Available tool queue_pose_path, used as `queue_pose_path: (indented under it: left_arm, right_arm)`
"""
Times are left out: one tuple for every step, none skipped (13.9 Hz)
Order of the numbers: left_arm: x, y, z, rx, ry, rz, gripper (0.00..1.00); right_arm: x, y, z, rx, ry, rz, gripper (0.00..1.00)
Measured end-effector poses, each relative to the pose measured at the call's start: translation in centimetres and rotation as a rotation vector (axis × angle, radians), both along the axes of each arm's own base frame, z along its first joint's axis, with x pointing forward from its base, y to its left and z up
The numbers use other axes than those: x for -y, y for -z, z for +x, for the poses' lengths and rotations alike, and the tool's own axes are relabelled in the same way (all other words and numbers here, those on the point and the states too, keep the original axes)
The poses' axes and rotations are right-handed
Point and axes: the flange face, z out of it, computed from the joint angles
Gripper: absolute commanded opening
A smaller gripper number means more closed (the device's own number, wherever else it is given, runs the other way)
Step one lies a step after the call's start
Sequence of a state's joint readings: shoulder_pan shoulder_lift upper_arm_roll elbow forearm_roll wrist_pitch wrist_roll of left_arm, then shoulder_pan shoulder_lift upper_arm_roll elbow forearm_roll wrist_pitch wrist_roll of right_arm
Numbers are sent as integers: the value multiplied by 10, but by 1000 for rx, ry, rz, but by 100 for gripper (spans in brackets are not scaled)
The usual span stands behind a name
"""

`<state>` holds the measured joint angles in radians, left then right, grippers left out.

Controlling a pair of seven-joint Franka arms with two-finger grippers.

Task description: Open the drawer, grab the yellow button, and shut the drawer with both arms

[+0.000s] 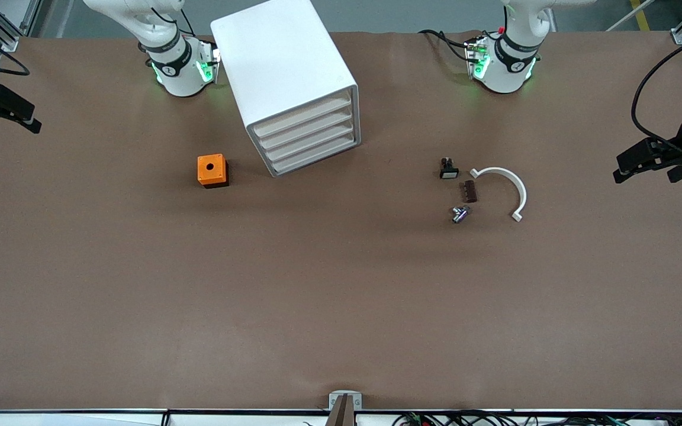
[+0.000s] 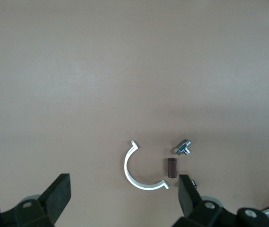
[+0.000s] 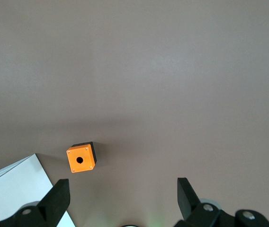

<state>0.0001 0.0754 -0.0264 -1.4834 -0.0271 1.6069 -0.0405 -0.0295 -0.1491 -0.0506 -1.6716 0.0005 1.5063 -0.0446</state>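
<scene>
Two glossy white robot arms, each with a rounded base ringed by a black band. Green lights glow on the right arm's base (image 1: 178, 68) at about 4 and 8 o'clock, and on the left arm's base (image 1: 504, 65) likewise. Black cables trail from both bases. Each arm ends in a matte black gripper: the left gripper (image 2: 123, 193) and right gripper (image 3: 123, 194) have blocky wedge-shaped fingers and small silver screws.
</scene>
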Motion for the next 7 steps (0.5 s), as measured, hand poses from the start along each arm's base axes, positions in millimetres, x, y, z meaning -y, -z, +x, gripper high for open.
queue_pose_path:
  left_arm:
    - [0, 0, 0, 0, 0, 0, 100]
    - [0, 0, 0, 0, 0, 0, 100]
    - [0, 0, 0, 0, 0, 0, 100]
    - [0, 0, 0, 0, 0, 0, 100]
    - [0, 0, 0, 0, -1, 0, 100]
    - [-1, 0, 0, 0, -1, 0, 100]
    - [-2, 1, 0, -3, -3, 0, 100]
  right_arm:
    - [1, 0, 0, 1, -3, 0, 100]
    - [1, 0, 0, 3, -6, 0, 100]
    - [1, 0, 0, 4, -7, 0, 100]
    - [1, 0, 0, 5, -9, 0, 100]
    - [1, 0, 1, 5, -16, 0, 100]
    - [1, -1, 1, 6, -22, 0, 100]
    - [1, -1, 1, 6, -25, 0, 100]
